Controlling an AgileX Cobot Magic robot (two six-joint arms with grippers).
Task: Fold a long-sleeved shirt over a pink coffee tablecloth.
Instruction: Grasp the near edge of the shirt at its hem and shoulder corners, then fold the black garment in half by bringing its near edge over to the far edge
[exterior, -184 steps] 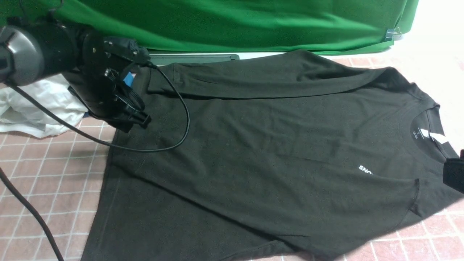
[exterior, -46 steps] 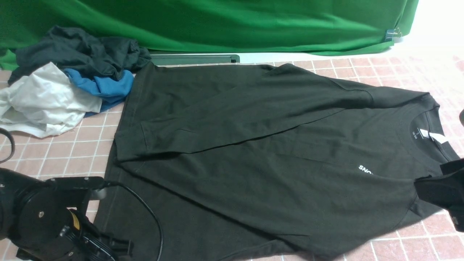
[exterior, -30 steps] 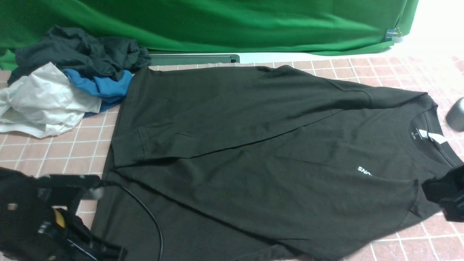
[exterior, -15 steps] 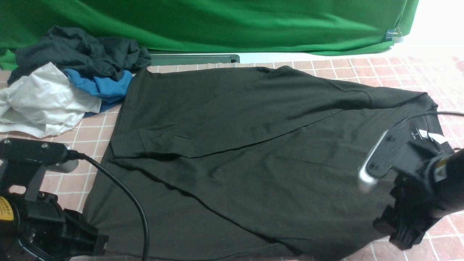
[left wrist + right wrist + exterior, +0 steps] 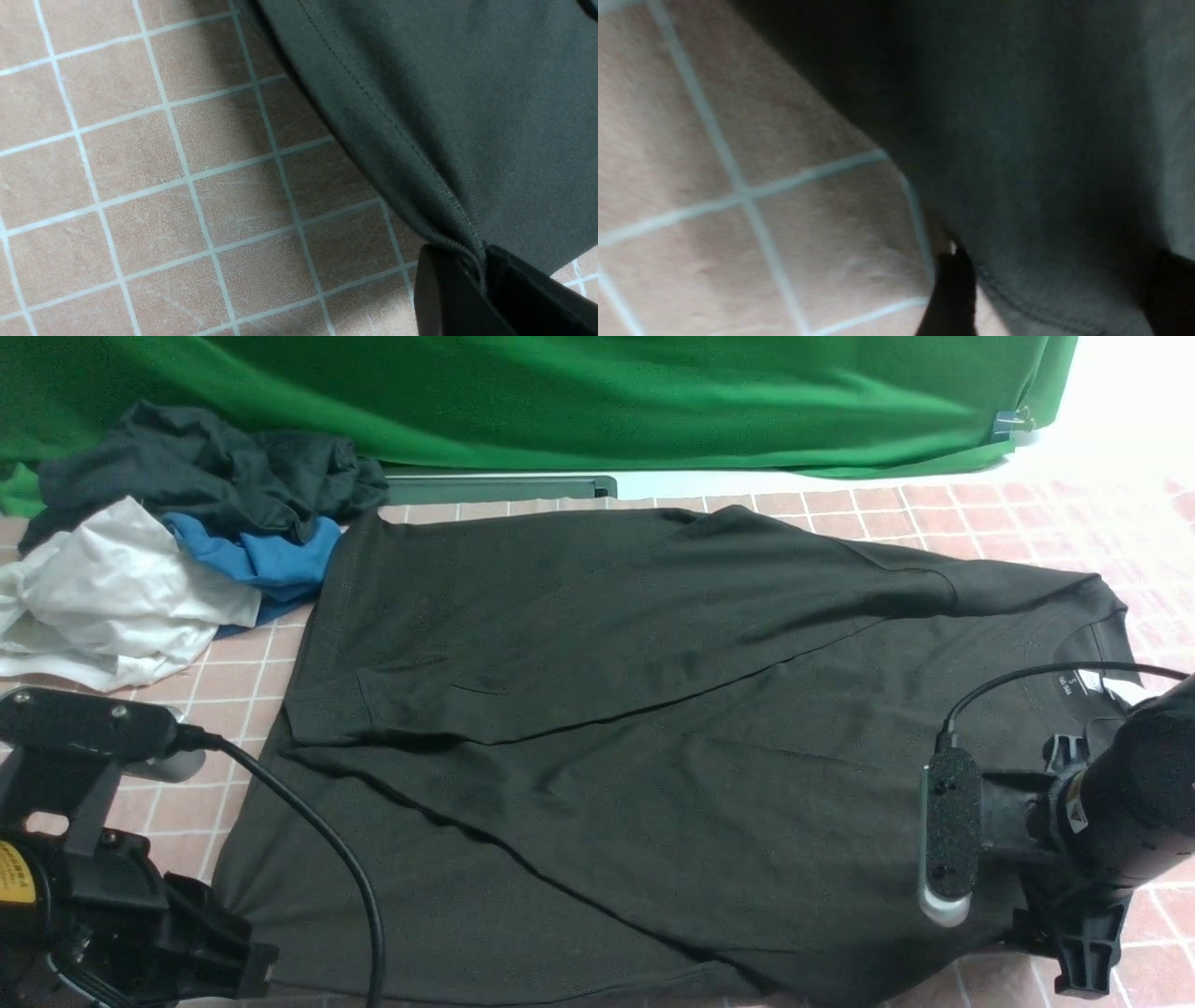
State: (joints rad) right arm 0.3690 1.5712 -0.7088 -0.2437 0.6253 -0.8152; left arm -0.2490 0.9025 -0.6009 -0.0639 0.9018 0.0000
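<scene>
The black long-sleeved shirt lies spread on the pink coffee tablecloth, collar and white neck label to the right, far sleeve folded across the body. My left gripper at the near left is shut on the shirt's hem corner. In the left wrist view the stitched hem bunches between the closed left gripper. My right gripper sits low at the shirt's near right edge. In the right wrist view the right gripper stands open, fingers astride the seamed shirt edge. The arm hides the chest print.
A pile of garments lies at the back left: dark charcoal, white and blue. A green backdrop hangs behind, with a dark bar at its foot. The left arm's cable loops over the shirt's near hem.
The right arm swung in from the right edge and came down over the shirt's near right edge with jaws spread. The left gripper lifted the hem corner off the table, then held still.
</scene>
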